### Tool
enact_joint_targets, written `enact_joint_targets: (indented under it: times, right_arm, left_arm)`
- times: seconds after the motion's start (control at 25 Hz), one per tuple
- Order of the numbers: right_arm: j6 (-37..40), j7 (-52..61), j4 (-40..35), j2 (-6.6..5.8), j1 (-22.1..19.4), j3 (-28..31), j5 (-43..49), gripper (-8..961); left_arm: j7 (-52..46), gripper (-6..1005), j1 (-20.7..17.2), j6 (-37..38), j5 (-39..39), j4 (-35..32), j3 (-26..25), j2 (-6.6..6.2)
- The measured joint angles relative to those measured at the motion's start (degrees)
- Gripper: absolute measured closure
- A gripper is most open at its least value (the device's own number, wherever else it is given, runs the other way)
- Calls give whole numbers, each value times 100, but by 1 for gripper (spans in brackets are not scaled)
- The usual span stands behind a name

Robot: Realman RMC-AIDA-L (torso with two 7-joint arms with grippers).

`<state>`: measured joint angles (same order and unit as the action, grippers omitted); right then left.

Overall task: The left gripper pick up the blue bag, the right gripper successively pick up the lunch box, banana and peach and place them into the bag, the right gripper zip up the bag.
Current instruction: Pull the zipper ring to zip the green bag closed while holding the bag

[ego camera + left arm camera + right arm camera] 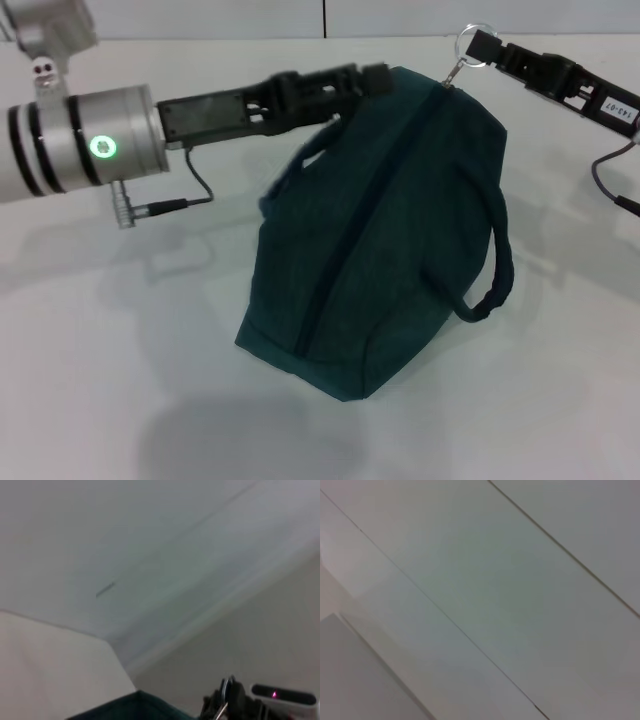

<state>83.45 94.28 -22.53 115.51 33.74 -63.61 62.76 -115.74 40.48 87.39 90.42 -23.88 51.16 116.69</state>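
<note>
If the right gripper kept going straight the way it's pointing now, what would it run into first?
The right gripper is shut on the ring zipper pull at the blue bag's top end. Pushing straight on, it looks like it would skim past the bag toward the back wall, though depth is unclear.

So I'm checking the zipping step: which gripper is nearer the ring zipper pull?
Right. The right gripper is at the ring zipper pull, above the blue bag's far end; the left gripper is at the bag's upper left edge.

The blue bag (385,230) fills the middle of the table (120,380), with the left gripper (375,78) at its far top and the right gripper (478,48) at the ring zipper pull (470,40) — the table's near edge and both near corners lie open.
</note>
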Motion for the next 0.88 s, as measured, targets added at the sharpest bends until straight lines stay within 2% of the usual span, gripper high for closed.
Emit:
enact_joint_targets:
  times: [0.12, 0.24, 0.6, 0.88]
  right_arm:
    - [35, -7, 1, -2, 0, 20, 0, 946]
    - [103, -7, 0, -2, 1, 23, 0, 947]
    - [180, -18, 11, -2, -4, 25, -1, 947]
    - [199, -22, 19, 3, -22, 25, -1, 947]
  left_arm:
    - [-152, 118, 7, -61, 330, -283, -1, 123]
    - [-171, 126, 11, -128, 490, -389, -1, 194]
    - [-129, 150, 16, -366, 536, -403, -1, 221]
    - [-87, 512, -3, -372, 495, -408, -34, 253]
